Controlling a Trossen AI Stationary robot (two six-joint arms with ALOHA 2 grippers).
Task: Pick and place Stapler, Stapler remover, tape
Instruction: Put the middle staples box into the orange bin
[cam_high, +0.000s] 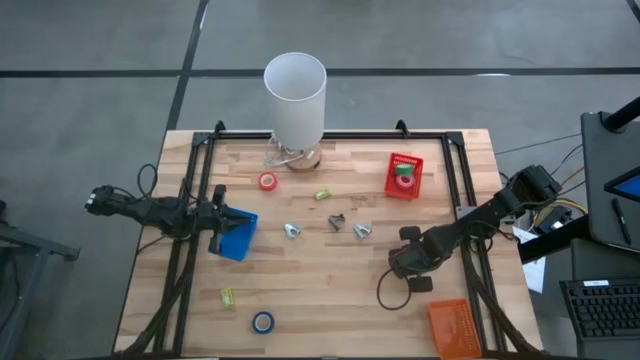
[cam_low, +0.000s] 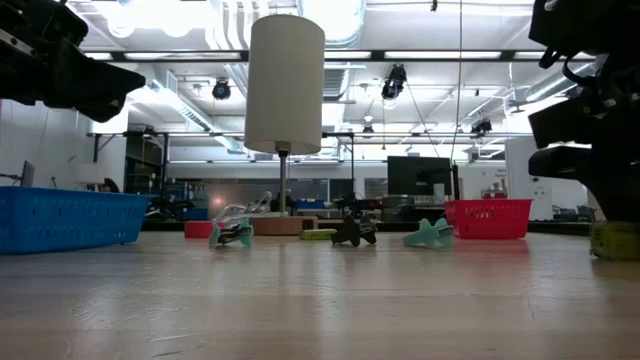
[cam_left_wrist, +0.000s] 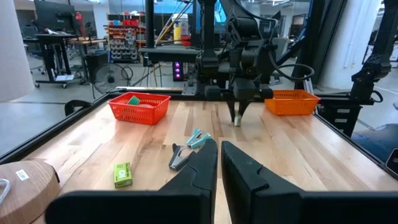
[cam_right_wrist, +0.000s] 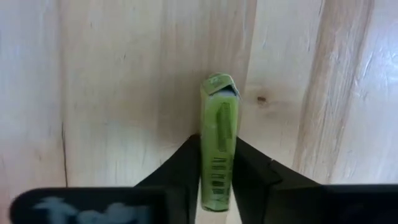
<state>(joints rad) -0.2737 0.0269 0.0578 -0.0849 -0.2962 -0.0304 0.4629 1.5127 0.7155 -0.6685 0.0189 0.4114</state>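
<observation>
Green box: a small green box (cam_right_wrist: 218, 149) stands on edge between the right gripper (cam_right_wrist: 217, 186) fingers, both pads touching its sides; grasped, resting on the table (cam_high: 330, 290) near the right edge.
Right gripper: pointed down at the table, close to the orange bin (cam_high: 462, 327) at the near right corner.
Left gripper: fingers (cam_left_wrist: 249, 171) clenched, nothing between them; it waits at the left edge by the blue bin (cam_high: 235, 236).
Done: the red bin (cam_high: 404, 175) toward the far right already holds a red tape roll (cam_high: 403, 181) and a green item.
Left: red roll (cam_high: 267, 181) near the lamp (cam_high: 295, 100) at the far edge; blue roll (cam_high: 262, 322) at the near edge; three staple removers (cam_high: 337, 222) mid-table; two more green boxes (cam_high: 322, 194) loose.
Judgement: early stage; most items are unsorted, and the orange bin looks empty.
Next step: lift and carry the held box; which bin I cannot tell.
</observation>
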